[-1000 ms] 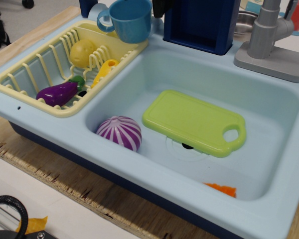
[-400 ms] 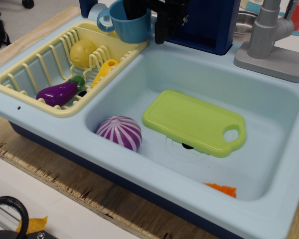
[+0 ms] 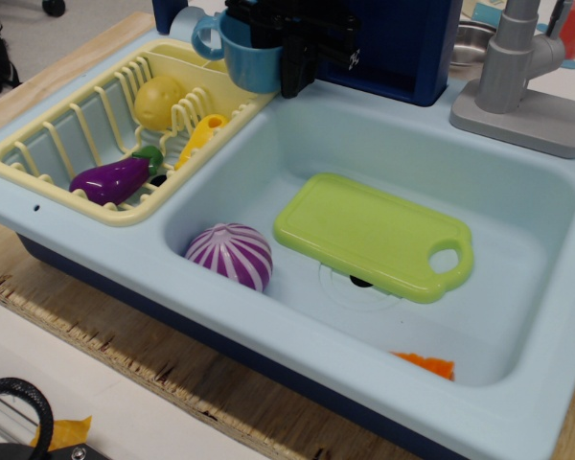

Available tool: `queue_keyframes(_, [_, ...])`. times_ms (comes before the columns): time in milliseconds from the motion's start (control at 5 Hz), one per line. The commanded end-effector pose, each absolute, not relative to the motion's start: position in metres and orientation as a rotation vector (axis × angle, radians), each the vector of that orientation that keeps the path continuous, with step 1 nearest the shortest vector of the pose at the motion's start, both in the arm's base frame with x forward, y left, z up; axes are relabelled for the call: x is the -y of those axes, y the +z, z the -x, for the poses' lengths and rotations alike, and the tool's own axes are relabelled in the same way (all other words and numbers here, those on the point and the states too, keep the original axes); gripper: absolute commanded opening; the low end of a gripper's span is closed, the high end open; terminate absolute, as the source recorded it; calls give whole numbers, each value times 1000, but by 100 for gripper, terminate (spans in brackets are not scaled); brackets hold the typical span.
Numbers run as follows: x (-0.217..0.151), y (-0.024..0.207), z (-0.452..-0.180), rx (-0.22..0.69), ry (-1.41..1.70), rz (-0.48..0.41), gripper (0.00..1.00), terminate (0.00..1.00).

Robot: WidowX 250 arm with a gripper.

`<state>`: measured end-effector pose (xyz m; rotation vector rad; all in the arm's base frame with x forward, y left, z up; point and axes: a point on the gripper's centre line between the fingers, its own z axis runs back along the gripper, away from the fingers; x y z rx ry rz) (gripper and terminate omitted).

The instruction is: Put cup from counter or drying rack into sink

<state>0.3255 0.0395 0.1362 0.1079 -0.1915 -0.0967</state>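
Note:
The blue cup (image 3: 244,62) stands at the far right corner of the pale yellow drying rack (image 3: 48,161), its loop handle pointing left. My black gripper (image 3: 276,67) has come down over the cup's right side. One finger (image 3: 293,77) is outside the right wall and the other is hidden inside the cup, so the jaws look shut on the wall. The cup still rests on the rack. The pale-blue sink (image 3: 268,158) lies just right of and below the cup. The counter (image 3: 268,337) forms the rim around the basin.
In the sink are a lime-green cutting board (image 3: 374,235) over the drain, a purple striped ball (image 3: 232,254) and an orange scrap (image 3: 425,364). The rack holds a purple eggplant (image 3: 115,179), a yellow fruit (image 3: 159,101) and a yellow piece (image 3: 203,134). A grey faucet (image 3: 517,77) stands back right.
My gripper came down from the top edge onto the cup's right side and the outer finger closed in against the wall. The cup stayed in about the same place.

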Motion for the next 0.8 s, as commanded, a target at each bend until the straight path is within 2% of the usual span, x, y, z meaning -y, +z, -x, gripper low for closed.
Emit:
queue_keyframes(0, [-16,165,-306,209,-65,-132,0,0])
queue_keyframes(200, [6,164,-284,189,-25,-112,0,0])
queue_keyframes(400, [27,149,-273,148,-22,-86,0,0])
queue_keyframes(600, [42,131,-273,127,-71,-31,0,0])
